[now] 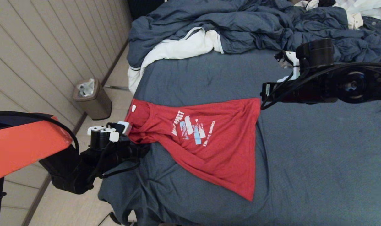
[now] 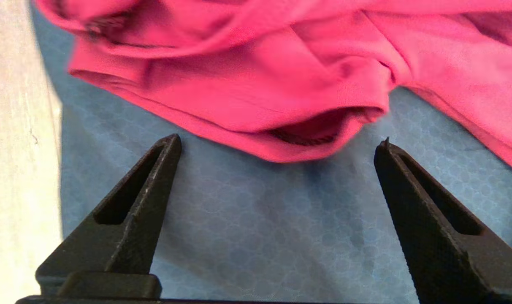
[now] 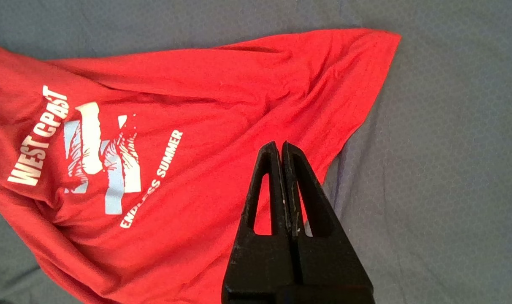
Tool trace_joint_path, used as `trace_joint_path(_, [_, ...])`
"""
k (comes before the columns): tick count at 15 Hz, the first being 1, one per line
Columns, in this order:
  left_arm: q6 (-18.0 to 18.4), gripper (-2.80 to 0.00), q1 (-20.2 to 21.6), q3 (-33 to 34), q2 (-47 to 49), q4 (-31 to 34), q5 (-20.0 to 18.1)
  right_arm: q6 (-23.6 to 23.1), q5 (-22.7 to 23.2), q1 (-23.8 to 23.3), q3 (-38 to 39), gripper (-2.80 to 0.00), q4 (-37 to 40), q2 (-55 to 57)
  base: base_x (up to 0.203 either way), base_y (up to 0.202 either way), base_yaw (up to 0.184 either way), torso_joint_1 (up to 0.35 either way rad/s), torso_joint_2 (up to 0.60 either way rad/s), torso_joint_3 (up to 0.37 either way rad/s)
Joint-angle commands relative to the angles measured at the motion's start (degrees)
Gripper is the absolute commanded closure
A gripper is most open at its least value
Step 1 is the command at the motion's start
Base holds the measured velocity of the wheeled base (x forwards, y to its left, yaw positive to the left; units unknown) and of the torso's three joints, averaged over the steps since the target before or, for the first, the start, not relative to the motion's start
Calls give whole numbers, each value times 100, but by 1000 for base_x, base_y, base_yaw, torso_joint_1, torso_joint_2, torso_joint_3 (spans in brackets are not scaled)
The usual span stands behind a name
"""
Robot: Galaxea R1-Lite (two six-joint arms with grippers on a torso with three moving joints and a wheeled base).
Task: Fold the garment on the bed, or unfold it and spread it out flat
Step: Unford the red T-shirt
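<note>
From my head camera, the red shirt (image 1: 209, 141) lies print-up across the middle of the bed (image 1: 319, 157), bunched at its collar end by my left pincer (image 1: 137, 138) at lower left. My right pincer (image 1: 267, 94) hangs above the hem corner at centre right.

At my left wrist, my fingers (image 2: 154, 185) stand spread wide over the honeycomb-patterned sheet (image 2: 260, 236), a soft folded sleeve opening (image 2: 306, 135) just beyond them, untouched.

At my right wrist, my black pincer (image 3: 282, 147) is pressed closed, gripping nothing, above the wrinkled shirt (image 3: 222, 118).
</note>
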Motion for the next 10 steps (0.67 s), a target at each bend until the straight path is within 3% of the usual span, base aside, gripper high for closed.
trace_joint_path(1, [-15, -280, -105, -67, 112, -166, 180, 4, 0, 2, -2, 0, 3, 3, 0, 0, 0, 0, 0, 0])
trace_joint_path(10, [115, -280, -215, 11, 116, -741, 622, 13, 0, 2, -2, 0, -5, 38, 0, 0, 0, 0, 0, 0])
